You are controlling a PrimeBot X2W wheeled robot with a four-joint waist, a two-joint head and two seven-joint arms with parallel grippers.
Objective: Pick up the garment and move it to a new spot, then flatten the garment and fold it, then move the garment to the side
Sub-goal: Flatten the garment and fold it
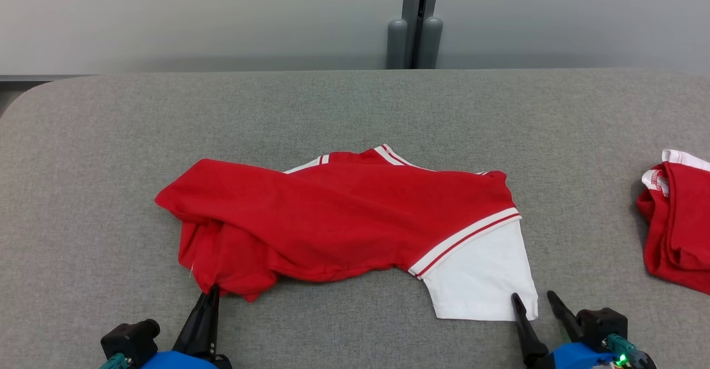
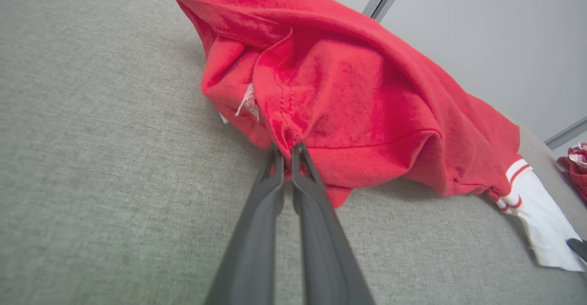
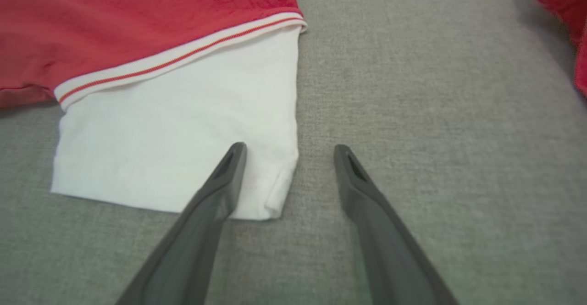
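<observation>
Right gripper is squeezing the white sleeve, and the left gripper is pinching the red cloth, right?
Not quite. The right gripper is open, one finger over the white sleeve and one beside it, as the right wrist view shows. The left gripper is pinching the red cloth.

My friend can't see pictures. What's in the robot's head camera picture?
A crumpled red shirt with a white sleeve lies on a grey table. The left end effector is shut on the shirt's near left corner, while the right end effector stands open at the sleeve's near corner. Another red garment sits at the right edge.
</observation>
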